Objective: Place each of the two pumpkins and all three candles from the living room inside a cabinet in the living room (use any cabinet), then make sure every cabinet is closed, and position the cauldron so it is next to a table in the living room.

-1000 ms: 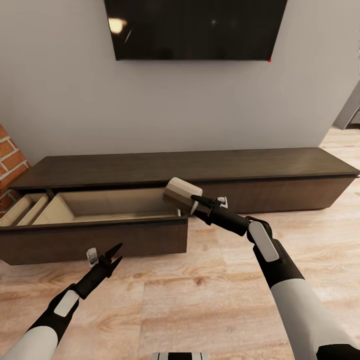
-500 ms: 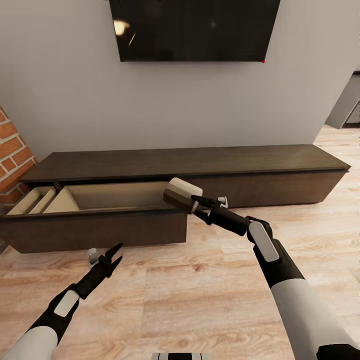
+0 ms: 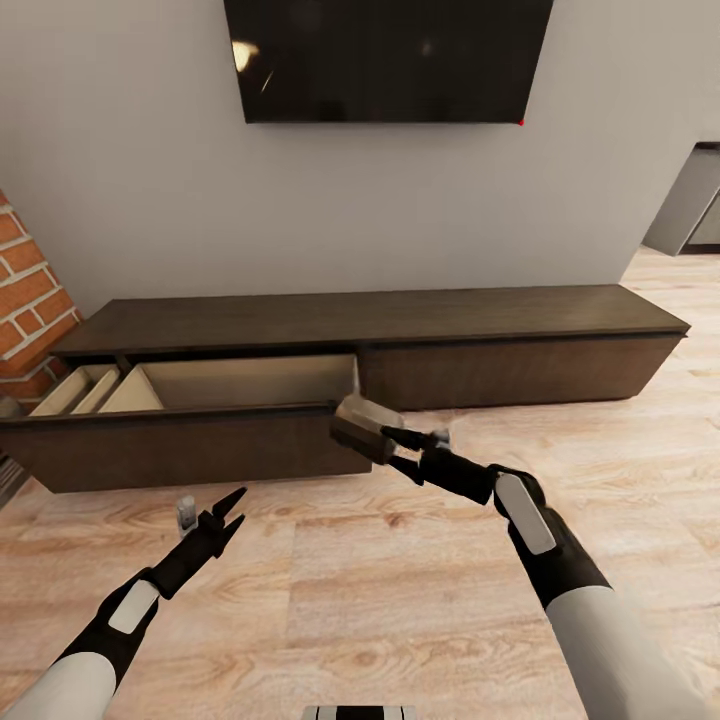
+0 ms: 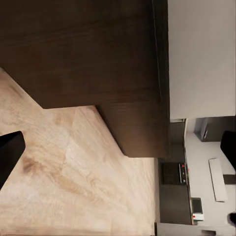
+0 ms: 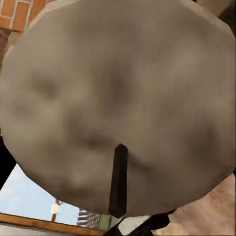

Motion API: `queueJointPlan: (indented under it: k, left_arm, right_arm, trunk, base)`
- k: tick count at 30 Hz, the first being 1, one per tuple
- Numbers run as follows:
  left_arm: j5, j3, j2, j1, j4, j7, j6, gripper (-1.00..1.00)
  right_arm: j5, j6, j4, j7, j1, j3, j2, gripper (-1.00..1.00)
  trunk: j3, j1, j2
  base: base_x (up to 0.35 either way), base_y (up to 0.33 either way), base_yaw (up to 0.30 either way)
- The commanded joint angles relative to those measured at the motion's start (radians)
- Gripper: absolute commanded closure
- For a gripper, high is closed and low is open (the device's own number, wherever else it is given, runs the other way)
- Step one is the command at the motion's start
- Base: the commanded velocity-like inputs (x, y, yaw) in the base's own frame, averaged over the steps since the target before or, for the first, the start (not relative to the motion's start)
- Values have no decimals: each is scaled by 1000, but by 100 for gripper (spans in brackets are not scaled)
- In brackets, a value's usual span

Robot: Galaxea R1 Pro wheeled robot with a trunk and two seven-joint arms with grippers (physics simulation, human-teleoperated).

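Observation:
My right gripper (image 3: 389,447) is shut on a candle (image 3: 362,424), a stubby grey-brown cylinder with a paler top, held tilted. The candle hangs just in front of the right end of the open drawer (image 3: 190,445) of the long dark-brown cabinet (image 3: 400,315). The drawer's pale wood interior (image 3: 245,380) looks empty where I can see it. In the right wrist view the candle's top (image 5: 118,98) with its dark wick is close up. My left gripper (image 3: 237,506) is open over the floor in front of the drawer. In the left wrist view two black fingertips show, one at each side edge.
A black TV (image 3: 388,60) hangs on the grey wall above the cabinet. A brick fireplace (image 3: 30,300) stands at the left. Narrow divided compartments (image 3: 70,390) lie at the drawer's left end. Wood floor (image 3: 400,580) stretches in front, with a doorway (image 3: 690,200) at the right.
The whole view has shifted, so the camera moved and the cabinet looks a bit farther. The right gripper and candle sit lower, from above the drawer's right corner to in front of it. The left arm is unchanged.

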Motion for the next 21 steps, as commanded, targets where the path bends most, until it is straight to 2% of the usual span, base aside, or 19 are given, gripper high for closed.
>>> queueJointPlan:
  k: [1, 6, 14, 21]
  left_arm:
    - [6, 2, 0, -1, 0, 10, 8, -100]
    - [6, 1, 0, -1, 0, 17, 8, -100]
    - [6, 2, 1, -1, 0, 16, 9, -100]
    - [6, 2, 0, -1, 0, 18, 9, -100]
  right_arm:
    - [-36, 12, 6, 6, 36, -1, -1, 100]
    - [-32, 8, 13, 7, 61, -1, -2, 100]
    - [-32, 7, 14, 16, 65, -1, -2, 100]
    - [-31, 9, 4, 8, 65, -3, -2, 100]
  trunk:
    - [-1, 0, 0]
    - [-1, 0, 0]
    - [-1, 0, 0]
    - [26, -4, 1]
  base:
    - [-1, 0, 0]
    - [0, 0, 0]
    - [0, 0, 0]
    - [0, 0, 0]
